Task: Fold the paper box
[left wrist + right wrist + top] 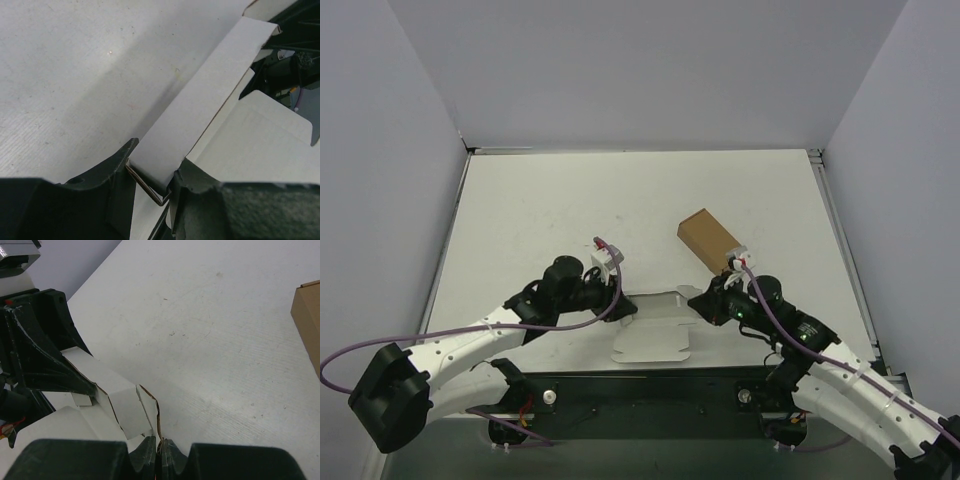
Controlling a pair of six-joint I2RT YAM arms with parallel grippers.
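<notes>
Two grippers pinch paper box (pixel 655 340), at table (pixel 570 200) 6 o'clock: L gripper (pixel 152 182) clamps raised 12 o'clock flap, R gripper (pixel 159 447) nips flap's end. Step, prob.: wall fold. Next req.: tuck end inward w/o tearing.

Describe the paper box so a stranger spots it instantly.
On the white table, look at the middle of its near edge. The paper box lies there, one flap in the left pincer. Unlike the closed brown box beyond, it is thin white card.
</notes>
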